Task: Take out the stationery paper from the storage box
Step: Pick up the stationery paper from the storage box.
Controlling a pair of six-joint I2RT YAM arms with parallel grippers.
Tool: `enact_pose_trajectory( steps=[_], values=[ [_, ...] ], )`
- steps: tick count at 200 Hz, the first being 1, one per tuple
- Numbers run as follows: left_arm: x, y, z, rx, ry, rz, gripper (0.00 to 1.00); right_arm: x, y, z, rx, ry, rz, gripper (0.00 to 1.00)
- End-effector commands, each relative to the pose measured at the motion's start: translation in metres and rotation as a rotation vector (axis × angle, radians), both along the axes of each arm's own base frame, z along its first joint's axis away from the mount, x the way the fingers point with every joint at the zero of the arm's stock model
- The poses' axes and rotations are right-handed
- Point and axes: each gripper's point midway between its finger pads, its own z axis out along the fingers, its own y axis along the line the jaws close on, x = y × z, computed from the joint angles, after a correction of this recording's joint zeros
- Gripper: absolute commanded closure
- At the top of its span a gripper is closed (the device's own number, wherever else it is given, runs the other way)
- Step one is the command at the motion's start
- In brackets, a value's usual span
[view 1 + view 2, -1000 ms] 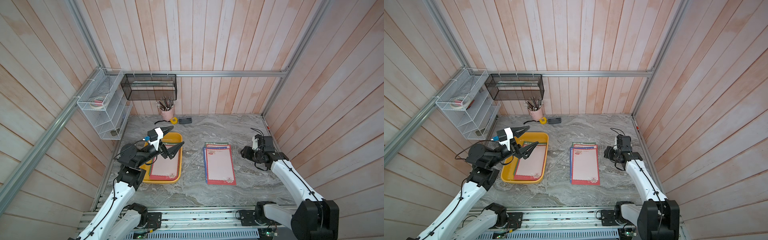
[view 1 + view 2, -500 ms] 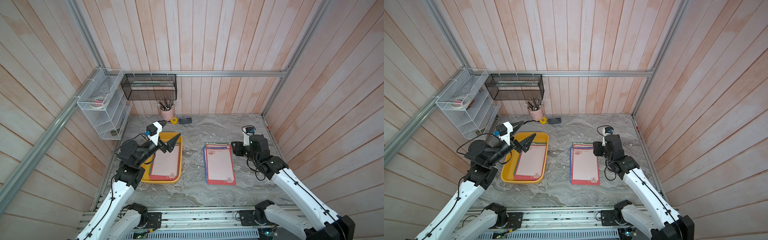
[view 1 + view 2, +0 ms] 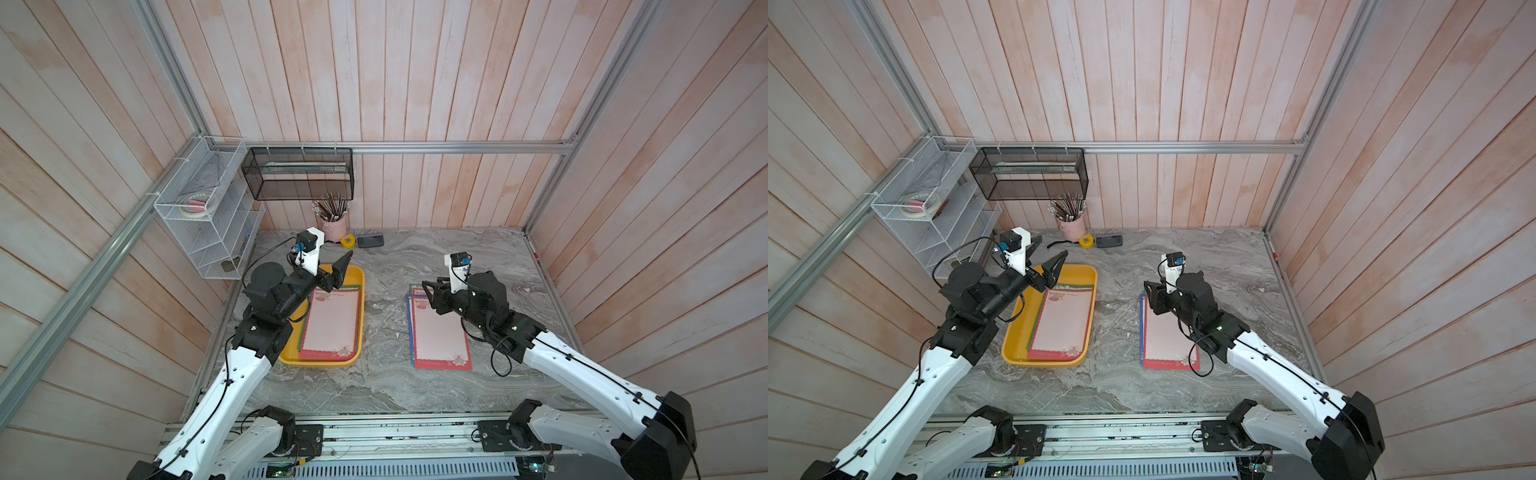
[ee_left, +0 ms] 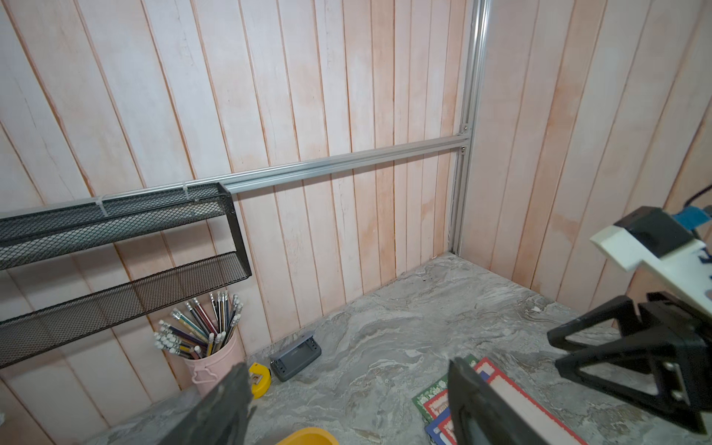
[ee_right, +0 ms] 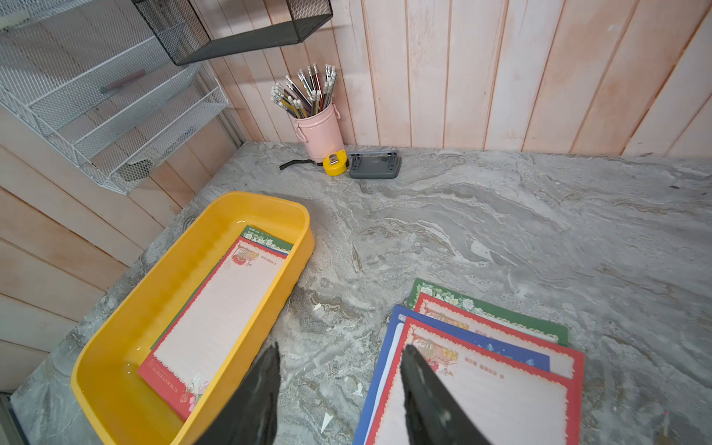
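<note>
Since floral-bordered stationery paper [image 3: 332, 324] is lying in the shallow yellow plastic storage box [image 3: 291, 355], I'm hovering my released left tool [image 3: 1052, 246] over it; right tool [image 5: 342, 348] also released, empty.

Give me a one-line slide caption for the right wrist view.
Open right gripper overlooking the yellow storage box, with stationery paper inside, beside a fanned stack of sheets on the marble table.
</note>
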Motion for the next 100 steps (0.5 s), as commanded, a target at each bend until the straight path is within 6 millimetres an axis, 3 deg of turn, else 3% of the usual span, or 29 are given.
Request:
enact_pose_trajectory(
  steps=[1,60,100],
  values=[
    [0.011,0.007,-0.009,0.010,0.095,0.063,0.21,0.002,0.017,0.016,0.056,-0.032,0.029,0.47],
    [0.012,0.021,-0.060,0.018,0.308,0.139,0.24,0.004,0.030,0.014,0.087,-0.014,0.058,0.47],
    [0.020,0.046,-0.117,-0.006,0.523,0.174,0.24,0.010,0.042,0.003,0.090,0.060,0.070,0.46]
  ],
)
